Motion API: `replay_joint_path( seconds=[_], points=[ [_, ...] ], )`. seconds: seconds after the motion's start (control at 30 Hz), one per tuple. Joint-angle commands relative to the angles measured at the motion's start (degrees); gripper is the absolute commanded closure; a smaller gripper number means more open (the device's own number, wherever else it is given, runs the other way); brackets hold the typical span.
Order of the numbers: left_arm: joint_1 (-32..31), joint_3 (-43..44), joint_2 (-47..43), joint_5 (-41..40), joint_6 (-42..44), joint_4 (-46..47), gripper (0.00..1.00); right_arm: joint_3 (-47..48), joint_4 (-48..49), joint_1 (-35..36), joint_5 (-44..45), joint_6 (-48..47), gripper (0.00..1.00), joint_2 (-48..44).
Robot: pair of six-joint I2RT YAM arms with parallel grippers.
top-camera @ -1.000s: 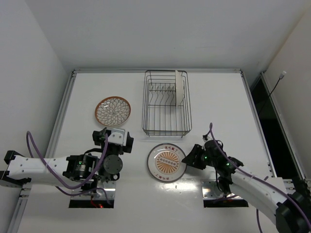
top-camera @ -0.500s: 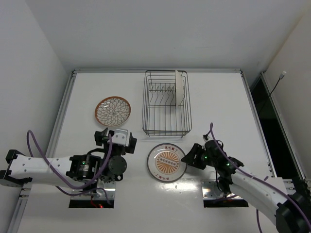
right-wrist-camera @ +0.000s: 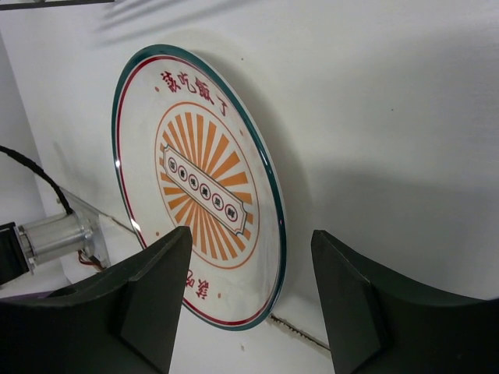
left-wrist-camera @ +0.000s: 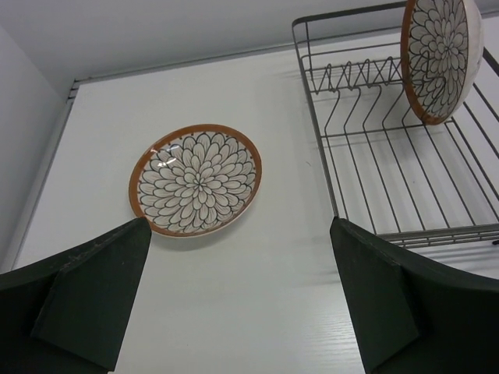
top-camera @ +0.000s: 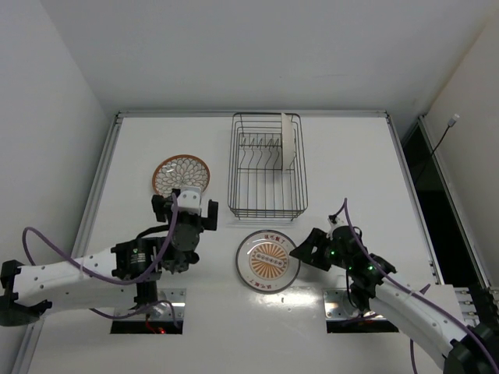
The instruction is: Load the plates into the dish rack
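Walls of plain white close in a white table [top-camera: 351, 171] edged with metal rail. The left arm reaches from the near left corner towards the middle. The left gripper [top-camera: 187, 206] hovers just short of the petal plate [top-camera: 181, 171], its fingers spread wide and holding nothing. The right arm bends in from the near right. The right gripper [right-wrist-camera: 251, 234] is low at the right edge of the sunburst plate [top-camera: 267, 261], its jaws parted. The rim shows in the gap, and no squeeze on it is visible. Both of these plates lie flat, face up. The dish rack [top-camera: 231, 171] sits at the far middle, its long axis running from near to far. A third plate [top-camera: 289, 140] stands on edge at the rack's far right, its patterned face turned left.
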Motion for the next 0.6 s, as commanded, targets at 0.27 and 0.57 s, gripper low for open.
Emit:
replay_joint_path(
  seconds=[0.27, 0.57],
  points=[
    [6.47, -0.79, -3.16, 24.14, 0.26, 7.82, 0.00, -0.71, -3.51, 0.31, 1.14, -2.05, 0.06, -1.08],
    [6.47, -0.80, -5.53, 19.88, 0.18, 8.11, 0.00, -3.60, 2.80, 0.31, 0.44, -0.82, 0.12, -1.25]
  ],
)
